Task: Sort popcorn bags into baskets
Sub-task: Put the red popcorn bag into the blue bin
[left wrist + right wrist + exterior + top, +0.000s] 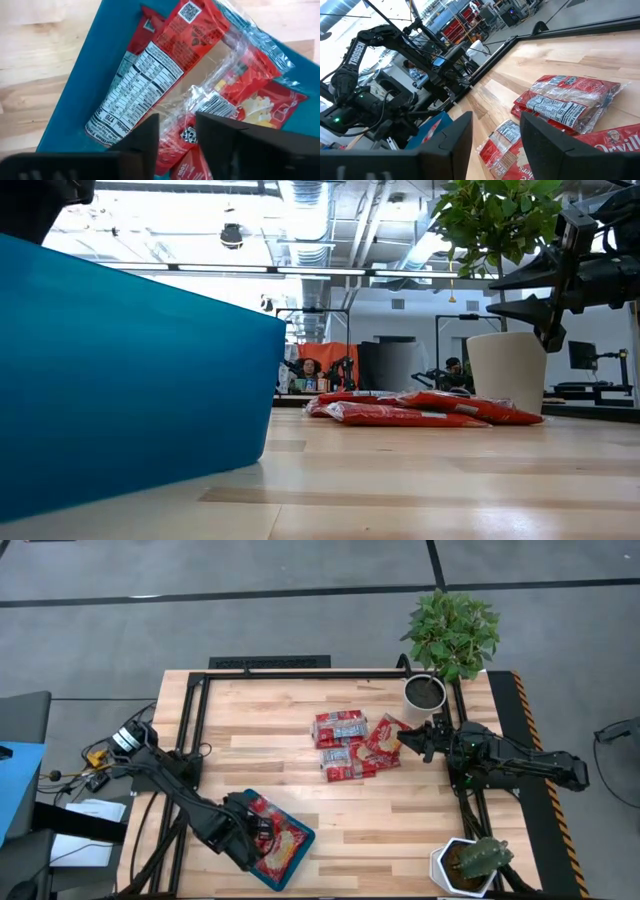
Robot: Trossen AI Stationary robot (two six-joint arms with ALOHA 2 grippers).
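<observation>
The teal-blue tray [305,837] sits near the table's front edge, left of centre, and its wall [120,380] fills the left of the low view. Red popcorn packets [145,70] lie flat in it. My left gripper [258,835] points down over them, open, its fingers [147,137] just above a clear-wrapped packet [250,95]. More red packets lie in a pile [350,745] on the wood at mid-table. My right gripper [415,737] hangs level and open at the pile's right side, clear of it, and shows in the low view too [545,290]. My left gripper has a finger on either side of the crinkled clear wrap [177,127] of a packet lying in the tray. It comes from above, pointing down. I cannot tell whether the fingertips touch the packet.
A white pot [425,692] with a leafy plant [452,630] stands at the far right, close behind my right gripper. A white pot with a cactus [470,862] stands at the near right corner. A black frame [270,663] runs round the table. Bare wood [380,820] lies between tray and pile.
</observation>
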